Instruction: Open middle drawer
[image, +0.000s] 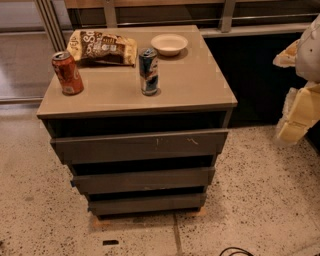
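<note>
A: Middle drawer – where does it stand?

B: Tool first. Gripper at the far right edge, pale cream and white, partly cut off by the frame. It hangs above the speckled floor, well apart from the cabinet and touching nothing. Apart or together: apart.

A: And next to it?

B: A dark wall panel behind it. Then the cabinet's right side, its tan top overhanging the drawers.

A: The drawer itself?

B: Second of three fronts on the cabinet's face. Plain grey-brown slab, no handle. It lies between the top drawer, which is wider and has white scratch marks, and the bottom drawer, the narrowest. A dark gap runs above each front. From this angle, the middle front sits back under the top one.

A: On top of the cabinet?

B: Blue can upright near the centre. White bowl at the back, just behind that can. Chip bag lying flat at the back left. Red soda can upright near the left edge.

A: Floor?

B: A black cable loop at the bottom edge, right of centre.
</note>
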